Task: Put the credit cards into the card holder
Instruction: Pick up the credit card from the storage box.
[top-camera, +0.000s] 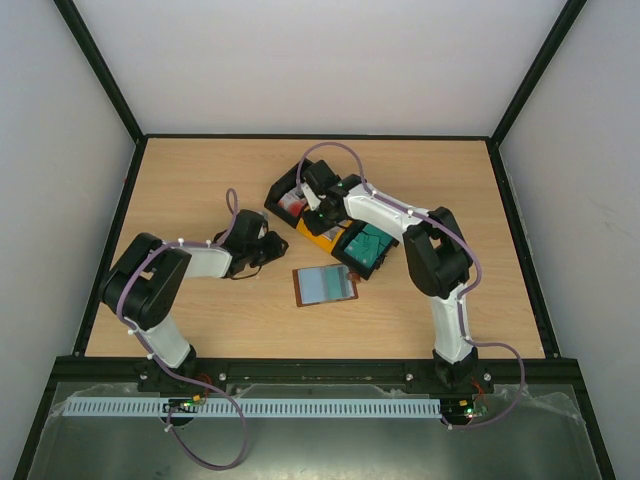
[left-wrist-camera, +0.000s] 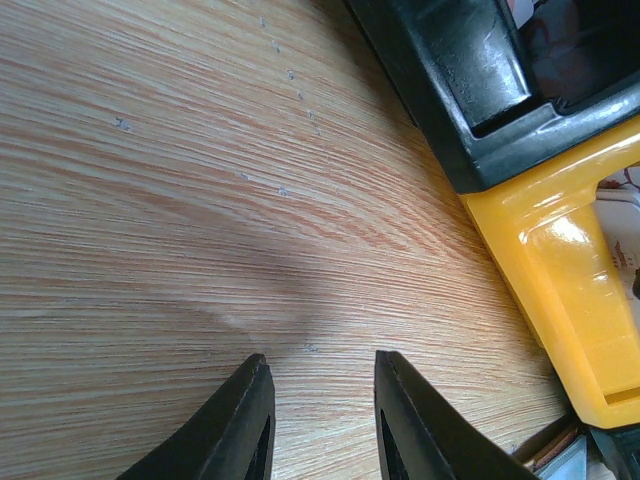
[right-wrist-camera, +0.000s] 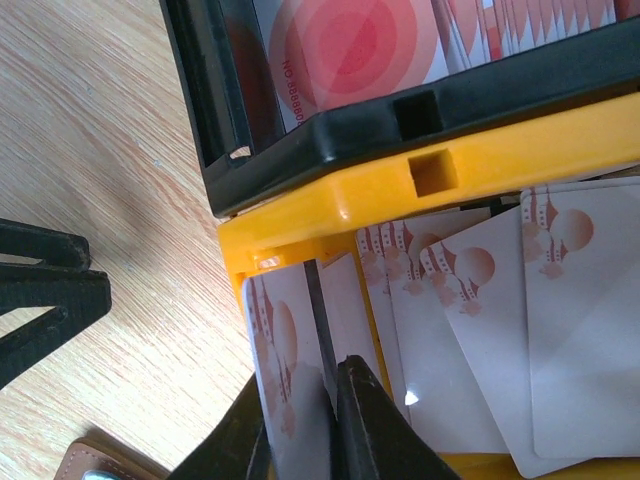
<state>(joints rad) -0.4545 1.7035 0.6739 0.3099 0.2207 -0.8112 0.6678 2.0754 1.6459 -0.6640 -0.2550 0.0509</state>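
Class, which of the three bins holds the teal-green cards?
The black bin nearest the open wallet; the other two hold white, red-marked cards.

Overview; wrist close-ups sharing yellow bin (left-wrist-camera: 560, 290)

1. Two jointed black-and-white robot arms (top-camera: 150, 285) (top-camera: 440, 262)
2. Two black rectangular plastic bins (top-camera: 276, 196) (top-camera: 348, 264)
3. One yellow rectangular plastic bin (top-camera: 311, 238)
4. One brown leather folding wallet (top-camera: 325, 285)
5. White thin plastic cards with red marks (right-wrist-camera: 480, 330): at least five show, fanned in the yellow bin
6. Teal-green thin plastic cards (top-camera: 368, 245): one stack, too tightly packed to count
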